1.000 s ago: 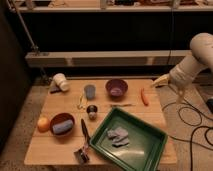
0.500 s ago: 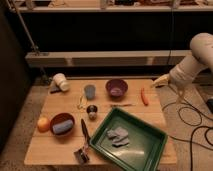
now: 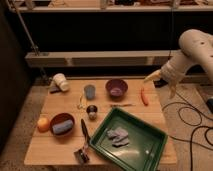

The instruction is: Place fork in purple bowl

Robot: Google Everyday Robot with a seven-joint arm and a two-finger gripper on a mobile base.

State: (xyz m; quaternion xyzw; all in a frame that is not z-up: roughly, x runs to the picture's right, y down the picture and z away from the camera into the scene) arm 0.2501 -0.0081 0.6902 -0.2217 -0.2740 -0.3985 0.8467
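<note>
We count one fork (image 3: 122, 105), one purple bowl (image 3: 116, 88), one brown bowl (image 3: 62, 123) (blue thing inside) on a wooden table (image 3: 50, 150); the gripper (image 3: 161, 84) hangs beyond its right edge, fingers apart.

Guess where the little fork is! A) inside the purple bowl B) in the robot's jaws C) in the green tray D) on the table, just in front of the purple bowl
D: the fork lies on the table just in front of the purple bowl, and the gripper is over by the table's right side, apart from it.
</note>
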